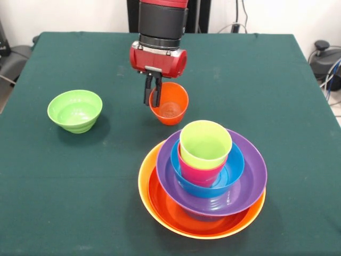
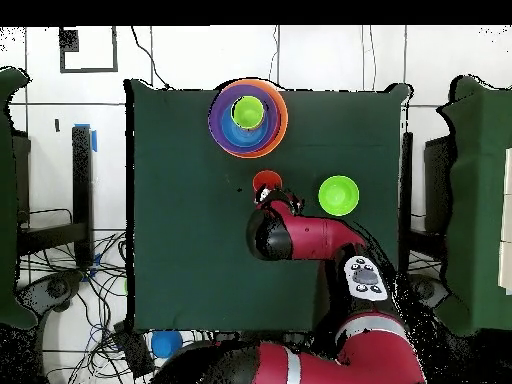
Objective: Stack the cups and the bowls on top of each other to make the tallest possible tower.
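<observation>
Nearest the front camera stands the tower (image 1: 202, 186): a broad yellow-orange bowl (image 1: 145, 181) on the green surface (image 1: 64, 202), a red-orange bowl (image 1: 176, 210) nested in it, then the purple bowl (image 1: 250, 181), a blue bowl (image 1: 234, 170), the pinkish red cup (image 1: 200, 172) and the lime green cup (image 1: 205, 144) on top, all mouth-up. The stack looks a little off-centre, with the upper pieces sitting toward the far side of the base.

Just behind it, apart from the tower, is the orange cup (image 1: 169, 104), upright and mouth-up. My gripper (image 1: 153, 88) is at that cup's rim. Its dark fingers (image 1: 148, 92) straddle the wall on one side, one inside and one outside as far as I can judge, and they look clamped on the rim. In the overhead view the cup (image 2: 266, 182) sits at the tip of my arm (image 2: 300, 235), between the tower and me.

Off to one side, well apart, rests the small green bowl (image 1: 75, 110), untouched.

I judge the step in hand to be picking up the orange cup. Next I would need to lift it clear of the surface, carry it over the lime green cup, line the two up and lower it gently, since a rim pinch lets the cup swing and a nudge could topple the upper pieces
</observation>
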